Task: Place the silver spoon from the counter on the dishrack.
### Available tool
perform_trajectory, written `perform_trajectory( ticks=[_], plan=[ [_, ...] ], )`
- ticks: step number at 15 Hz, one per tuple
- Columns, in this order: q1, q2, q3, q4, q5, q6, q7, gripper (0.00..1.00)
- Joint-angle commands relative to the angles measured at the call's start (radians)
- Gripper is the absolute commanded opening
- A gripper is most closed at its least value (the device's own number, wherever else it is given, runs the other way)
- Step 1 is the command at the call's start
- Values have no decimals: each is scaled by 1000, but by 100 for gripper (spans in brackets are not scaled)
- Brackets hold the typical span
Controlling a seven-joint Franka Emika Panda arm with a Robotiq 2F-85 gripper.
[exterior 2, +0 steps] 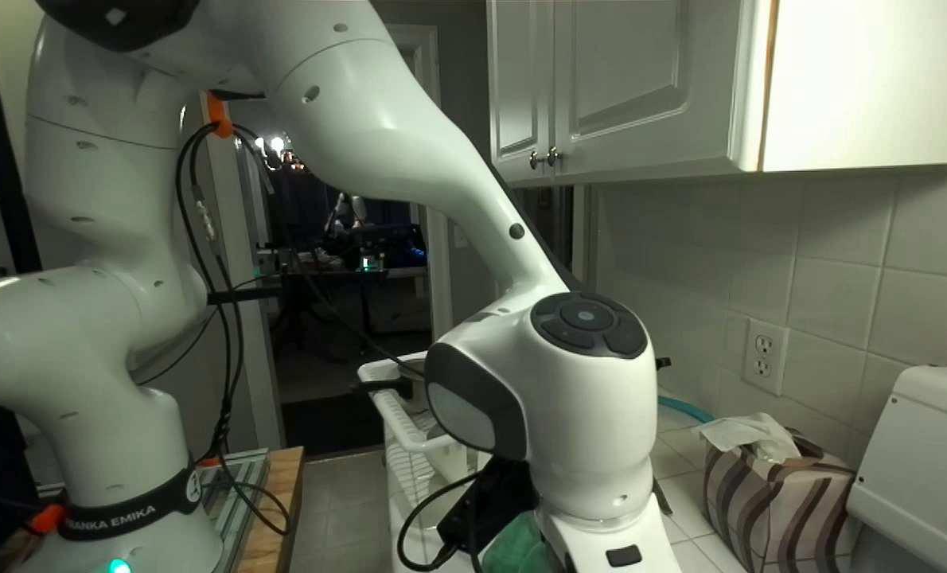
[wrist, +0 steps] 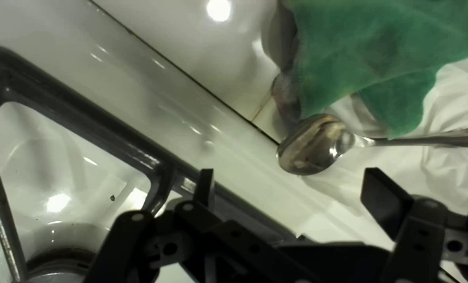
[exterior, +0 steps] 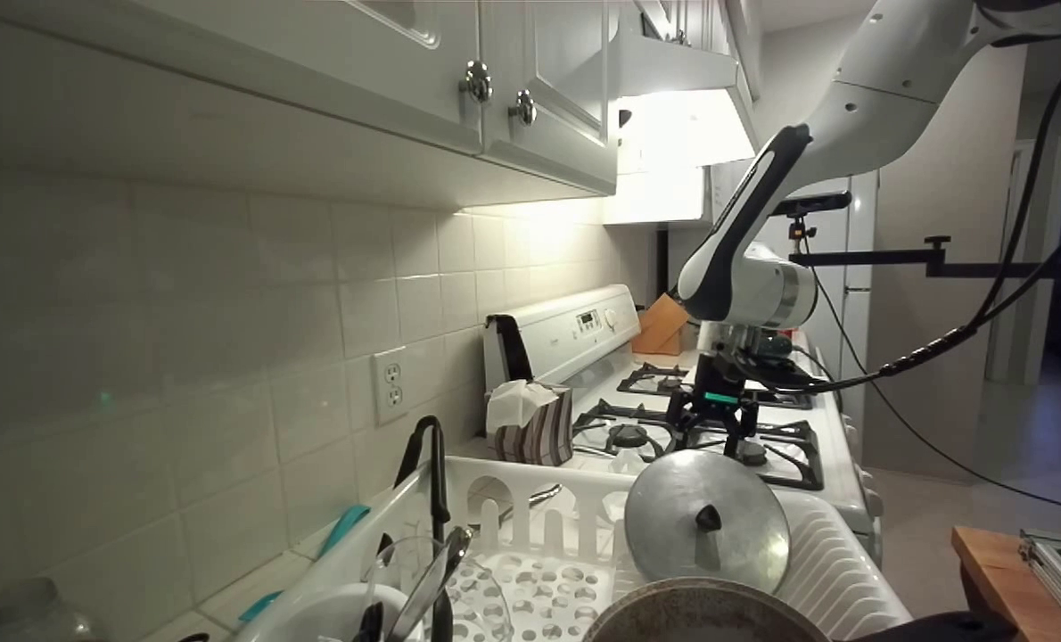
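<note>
The silver spoon [wrist: 310, 147] lies near the stove-side edge of the pale counter [wrist: 218, 63] in the wrist view. Its bowl points left, and its handle runs right over white crumpled material, beside a green cloth [wrist: 367, 51]. My gripper [wrist: 293, 192] is open and empty, its fingers wide apart. In the wrist view the spoon's bowl shows just beyond the fingertips, apart from them. In an exterior view the gripper [exterior: 713, 428] hangs over the front of the stove, behind a metal lid. The white dishrack [exterior: 513, 473] stands nearest that camera. It shows partly behind the arm in an exterior view [exterior 2: 410, 430].
The white stove with black grates [exterior: 629, 435] lies beside the counter; a grate [wrist: 80, 106] is close to the left finger. A striped tissue box [exterior: 535, 432] stands by the wall. The metal lid [exterior: 673, 508] and a pan [exterior: 700, 611] rest at the dishrack. Cabinets [exterior: 548, 80] hang overhead.
</note>
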Motion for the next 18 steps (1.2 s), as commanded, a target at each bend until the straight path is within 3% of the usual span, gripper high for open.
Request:
perform_trajectory(
  ticks=[1,2,5,10,14,16,18],
  plan=[
    [1,18,18,11,29,19,26,78],
    [1,20,19,13,28,17,32,79],
    [2,30,23,19,26,11,46,60],
    [4,49,30,28,24,11,63,55],
    [5,62,36,38,23,13,74,31],
    [4,67,38,45,23,12,79,14],
    [4,68,40,54,25,12,80,6]
  ],
)
